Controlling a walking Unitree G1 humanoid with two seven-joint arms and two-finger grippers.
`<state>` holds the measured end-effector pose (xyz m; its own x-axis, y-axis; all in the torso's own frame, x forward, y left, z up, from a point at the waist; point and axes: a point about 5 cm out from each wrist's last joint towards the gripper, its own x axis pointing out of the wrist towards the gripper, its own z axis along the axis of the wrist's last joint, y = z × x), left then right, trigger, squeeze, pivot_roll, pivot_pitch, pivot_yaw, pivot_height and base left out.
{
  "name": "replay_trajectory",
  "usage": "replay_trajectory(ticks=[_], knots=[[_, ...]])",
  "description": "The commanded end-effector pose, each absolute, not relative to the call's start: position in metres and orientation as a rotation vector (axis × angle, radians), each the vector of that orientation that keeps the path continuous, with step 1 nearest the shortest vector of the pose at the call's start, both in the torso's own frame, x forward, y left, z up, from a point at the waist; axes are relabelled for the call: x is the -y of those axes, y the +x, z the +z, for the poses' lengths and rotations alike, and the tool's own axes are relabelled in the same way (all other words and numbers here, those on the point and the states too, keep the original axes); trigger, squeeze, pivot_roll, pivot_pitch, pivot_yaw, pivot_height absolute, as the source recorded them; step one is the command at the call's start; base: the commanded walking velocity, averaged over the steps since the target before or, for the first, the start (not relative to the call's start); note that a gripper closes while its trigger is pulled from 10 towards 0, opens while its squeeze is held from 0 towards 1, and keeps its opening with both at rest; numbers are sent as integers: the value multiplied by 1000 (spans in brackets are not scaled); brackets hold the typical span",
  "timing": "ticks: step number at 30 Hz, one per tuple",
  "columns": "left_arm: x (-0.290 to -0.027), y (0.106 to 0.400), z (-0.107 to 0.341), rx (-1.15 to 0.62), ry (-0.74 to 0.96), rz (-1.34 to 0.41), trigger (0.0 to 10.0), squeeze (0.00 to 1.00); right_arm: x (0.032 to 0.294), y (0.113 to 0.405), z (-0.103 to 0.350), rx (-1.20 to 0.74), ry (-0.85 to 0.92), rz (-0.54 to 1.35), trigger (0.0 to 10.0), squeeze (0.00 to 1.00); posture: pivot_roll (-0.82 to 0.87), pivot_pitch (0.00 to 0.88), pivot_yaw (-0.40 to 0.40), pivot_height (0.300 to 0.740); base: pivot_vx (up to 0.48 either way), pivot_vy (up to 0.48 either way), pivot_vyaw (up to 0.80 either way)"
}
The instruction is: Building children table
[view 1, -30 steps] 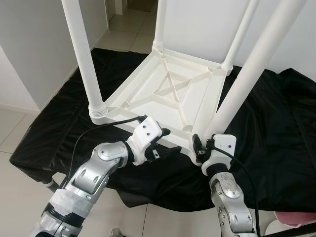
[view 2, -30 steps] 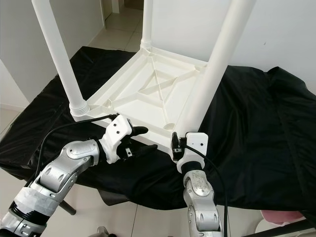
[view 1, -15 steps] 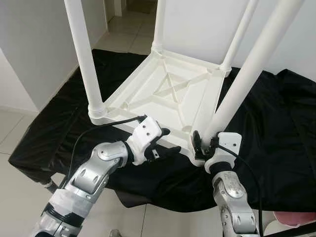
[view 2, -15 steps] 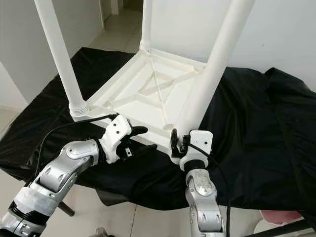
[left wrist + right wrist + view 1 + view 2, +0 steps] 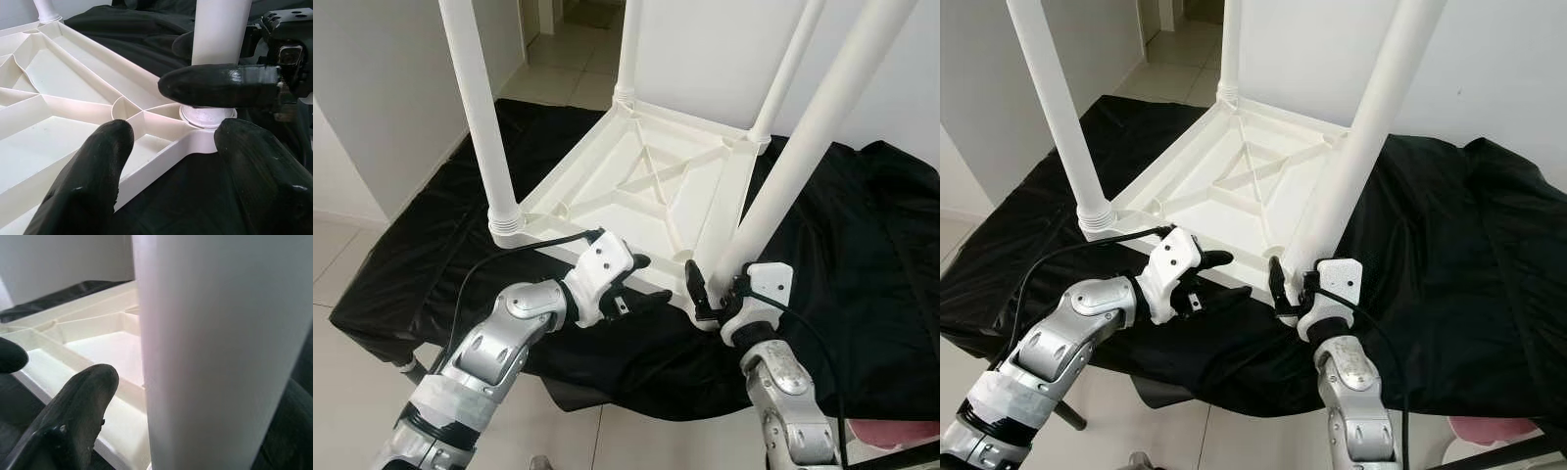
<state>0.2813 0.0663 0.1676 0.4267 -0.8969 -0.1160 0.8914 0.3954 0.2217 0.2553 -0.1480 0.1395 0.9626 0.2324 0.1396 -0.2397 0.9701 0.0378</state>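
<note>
Upturned white table (image 5: 1234, 186) on black cloth (image 5: 1449, 255); right gripper (image 5: 1295, 294) fingers around its near leg (image 5: 1356, 157)

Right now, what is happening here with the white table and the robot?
The robot is putting together a white plastic table that lies upside down on a black cloth, its four legs pointing up. The right gripper is at the base of the nearest leg, its fingers around the leg where it enters the corner socket. The left gripper rests, open, at the near edge of the tabletop beside that corner.
</note>
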Motion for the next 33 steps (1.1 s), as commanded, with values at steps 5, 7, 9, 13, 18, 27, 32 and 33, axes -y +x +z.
replay_trajectory(ticks=[5, 7, 9, 13, 18, 27, 32, 33], knots=[[-67, 281, 169, 22, 275, -1172, 10000, 0, 157, 257, 133, 112, 20, 408, 10000, 0, -60, 22, -45, 740, 0, 0, 0], [-67, 282, 169, 22, 275, -1170, 10000, 0, 159, 258, 132, 108, 1, 430, 10000, 0, -59, 24, -43, 740, 0, 0, 0], [-67, 282, 169, 22, 275, -1169, 10000, 0, 160, 258, 132, 106, -11, 441, 10000, 0, -59, 24, -43, 740, 0, 0, 0], [-67, 283, 170, 24, 274, -1166, 10000, 0, 168, 266, 128, 69, -34, 548, 10000, 0, -59, 30, -39, 740, 0, 0, 0], [-67, 283, 171, 26, 271, -1162, 10000, 0, 169, 279, 129, 61, -72, 623, 10000, 0, -51, 36, -39, 740, 0, 0, 0], [-68, 283, 171, 25, 272, -1156, 10000, 0, 166, 287, 126, 46, -115, 703, 10000, 0, -43, 41, -43, 740, 0, 0, 0], [-69, 283, 172, 26, 268, -1147, 10000, 0, 168, 291, 125, 39, -124, 728, 0, 0, -40, 45, -52, 740, 0, 0, 0], [-69, 282, 171, 26, 267, -1144, 10000, 0, 169, 291, 124, 36, -125, 732, 0, 0, -40, 45, -52, 740, 0, 0, 0]])
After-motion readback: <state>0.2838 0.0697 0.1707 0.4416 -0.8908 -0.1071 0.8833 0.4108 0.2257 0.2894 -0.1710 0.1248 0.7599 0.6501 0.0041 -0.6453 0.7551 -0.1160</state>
